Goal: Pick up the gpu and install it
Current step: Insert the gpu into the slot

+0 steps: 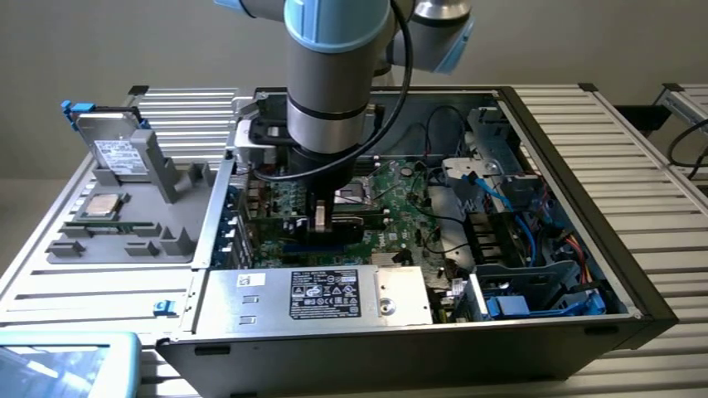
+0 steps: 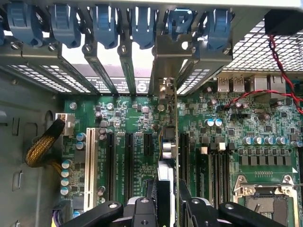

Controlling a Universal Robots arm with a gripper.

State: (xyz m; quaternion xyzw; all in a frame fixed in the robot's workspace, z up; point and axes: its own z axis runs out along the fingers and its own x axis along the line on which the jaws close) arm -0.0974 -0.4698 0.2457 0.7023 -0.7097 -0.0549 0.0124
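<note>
Inside the open PC case (image 1: 612, 249), ext. view had the arm hanging over the motherboard (image 1: 404, 199). Wrist view gave more: pincer (image 2: 166, 208) clamped on the gpu (image 2: 176, 123), edge-on, its bracket (image 2: 166, 56) by rear slot openings w/ blue clips (image 2: 106, 23).

The exterior view stands off the arm (image 1: 337, 75), high above one side of the open computer case (image 1: 553, 108), and looks down at a slant, far enough back to take in the whole case, the slatted table (image 1: 625, 141) and the grey tray (image 1: 122, 236) at the exterior view's left. The wrist view sits inside the case, close over the motherboard (image 2: 265, 127), facing past the gripper (image 2: 166, 204) toward the rear slot covers (image 2: 128, 61) with blue clips. Both views share the motherboard's expansion-slot area; the wrist view sees the gpu (image 2: 168, 142) edge-on
</note>
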